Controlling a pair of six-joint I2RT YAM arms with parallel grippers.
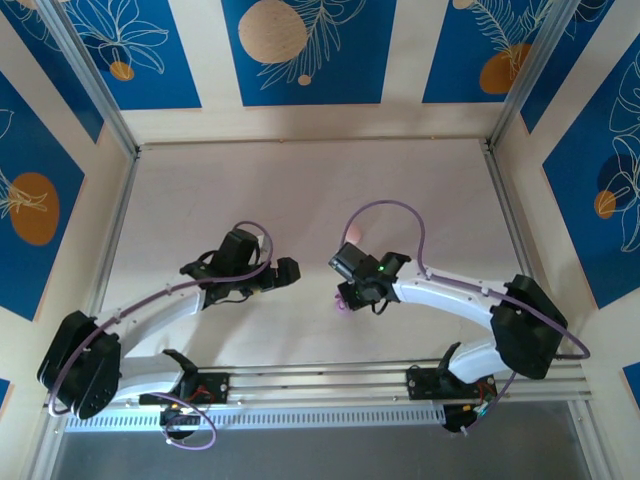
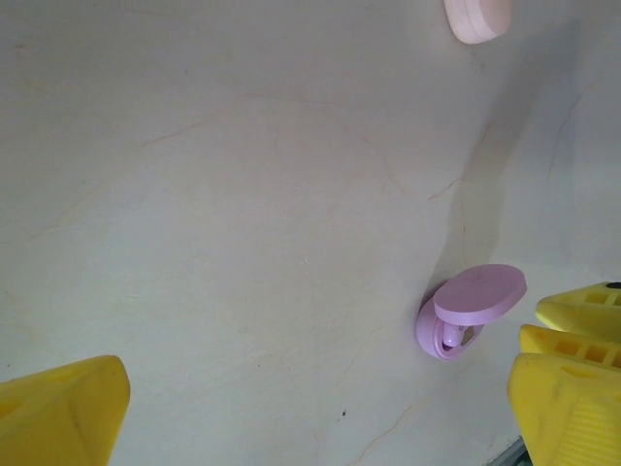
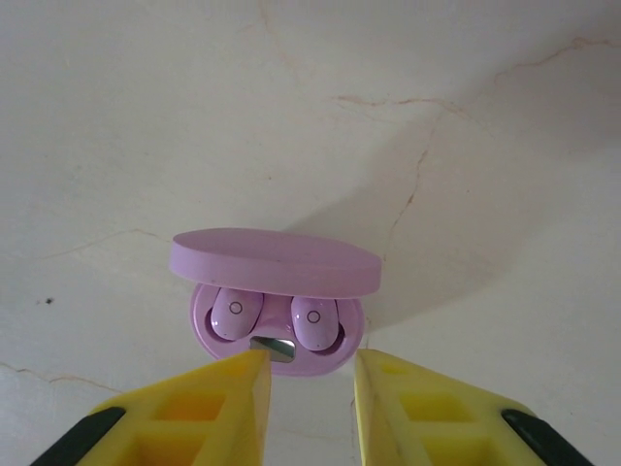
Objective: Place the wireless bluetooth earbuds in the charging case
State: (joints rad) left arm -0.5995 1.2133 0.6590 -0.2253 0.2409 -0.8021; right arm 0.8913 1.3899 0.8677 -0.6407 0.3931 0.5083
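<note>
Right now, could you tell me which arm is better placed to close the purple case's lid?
Right: the right pincer sits directly before the open purple case, both buds seated, while the left pincer hangs farther off.

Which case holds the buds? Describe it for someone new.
On the pale table, look just ahead of the right gripper. The purple case sits there, lid raised over two purple earbuds; the pink case farther off is shut.

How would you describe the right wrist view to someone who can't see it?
An open purple charging case sits on a pale table, lid raised, with two purple earbuds seated inside. The right tool, its yellow fingers slightly apart, frames the case's near edge.
</note>
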